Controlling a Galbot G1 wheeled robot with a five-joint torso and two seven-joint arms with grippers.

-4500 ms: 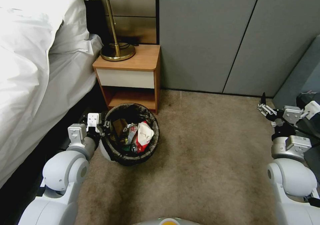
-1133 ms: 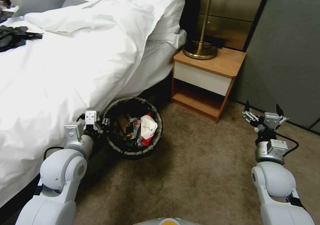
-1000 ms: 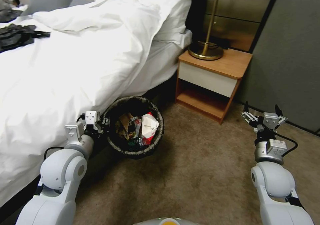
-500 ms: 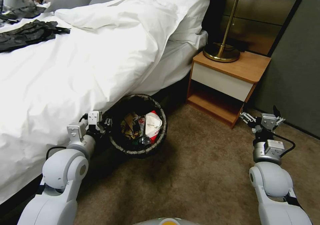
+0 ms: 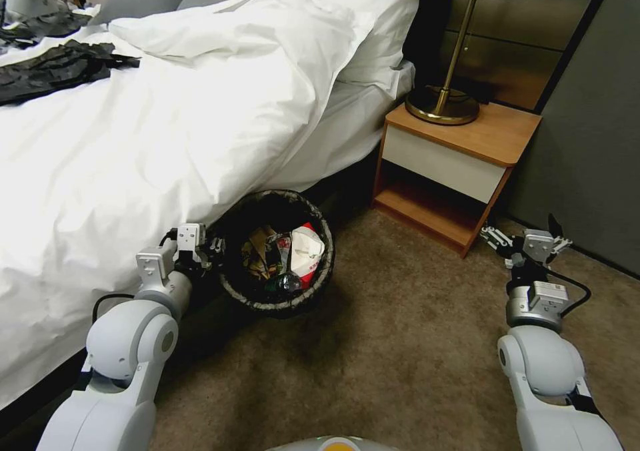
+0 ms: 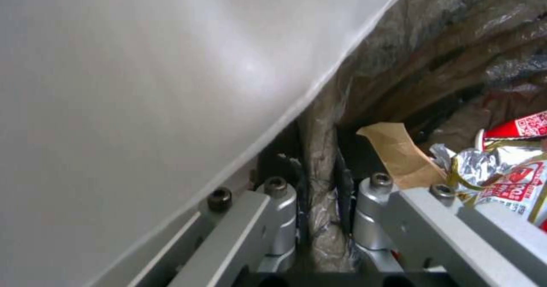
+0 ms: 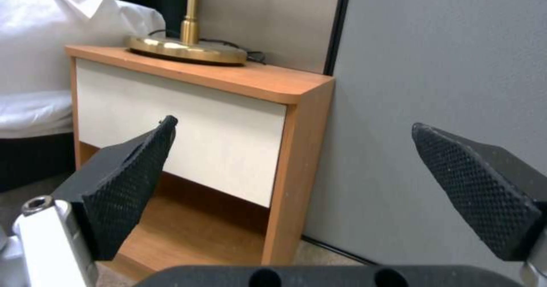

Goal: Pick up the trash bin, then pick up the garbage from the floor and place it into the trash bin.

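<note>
The left gripper point(image 5: 212, 245) pinches the left rim of the bin point(image 5: 313, 289), which sits by the bed point(image 5: 167, 124) with garbage point(image 5: 293, 254) inside, while the right gripper point(image 5: 524, 236) hovers wide apart, empty, far to its right near the nightstand point(image 5: 460, 151).

A: The bin point(image 5: 235, 289) has a dark brownish-black liner point(image 6: 399, 64), mottled grey along its rim, and its outer wall point(image 6: 142, 86) is plain white.

B: And inside?

A: Red-and-white packets point(image 5: 305, 252), a tan paper bag point(image 6: 399, 154), crinkled silver foil point(image 6: 473, 167) with a yellow edge.

B: The pads on the right gripper point(image 7: 296, 176)?

A: Black, with a fine cross-hatched texture; its metal is silver.

B: Round about?

A: White bedding point(image 5: 167, 117), black cloth point(image 5: 53, 71) on top, brown mottled carpet point(image 5: 387, 371), an orange-wood nightstand point(image 5: 460, 164) with a white drawer front, a brass lamp point(image 5: 443, 97) with a white shade, grey wall panels point(image 7: 444, 86).
</note>
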